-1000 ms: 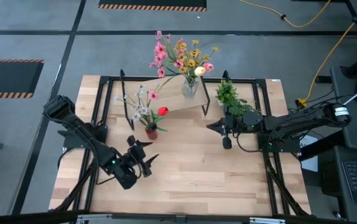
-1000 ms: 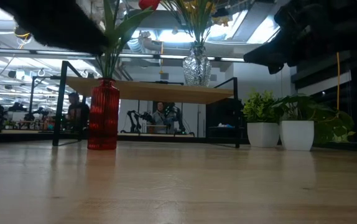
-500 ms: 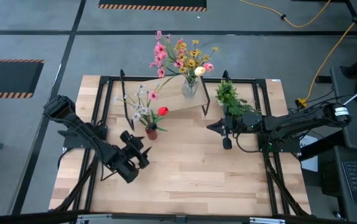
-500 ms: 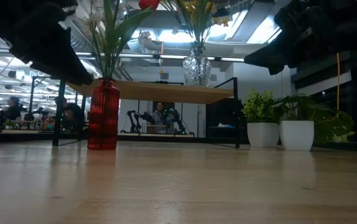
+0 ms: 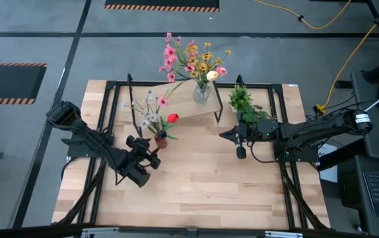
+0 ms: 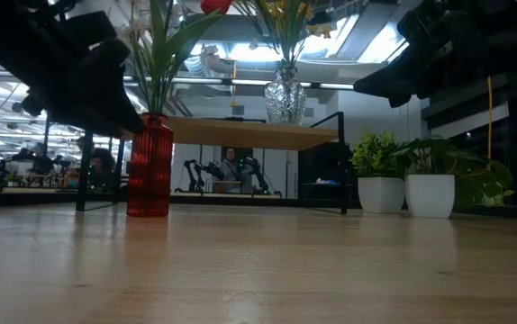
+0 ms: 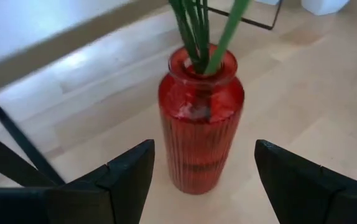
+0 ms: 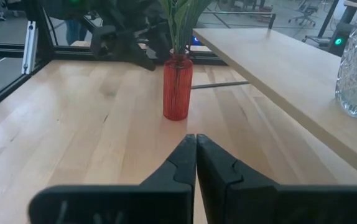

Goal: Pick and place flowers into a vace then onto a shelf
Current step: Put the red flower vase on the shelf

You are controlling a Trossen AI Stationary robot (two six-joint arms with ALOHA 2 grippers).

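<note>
A red ribbed vase (image 7: pixel 200 137) stands on the table in front of the shelf (image 5: pixel 183 109), holding green stems with white, pink and red flowers (image 5: pixel 153 114). My left gripper (image 5: pixel 151 154) is open just near and left of this vase. Its two fingers (image 7: pixel 129 177) point at the vase, level with its upper part and short of it. A clear glass vase (image 5: pixel 201 93) with pink and yellow flowers (image 5: pixel 193 58) stands on the shelf board. My right gripper (image 8: pixel 195 142) is shut and empty, hovering right of the table's middle, pointing toward the red vase (image 8: pixel 177 87).
The shelf's black legs (image 5: pixel 131 106) stand just behind the red vase. A bushy green plant (image 5: pixel 245 106) in white pots (image 6: pixel 380 193) sits at the far right, beside my right arm. Bare tabletop (image 5: pixel 203 185) lies along the near side.
My left gripper has moved toward the far edge and a little left, closing in on the red vase while sinking slightly. Its wrist has rolled, and its fingers have stayed open. The vases and flowers have not moved.
</note>
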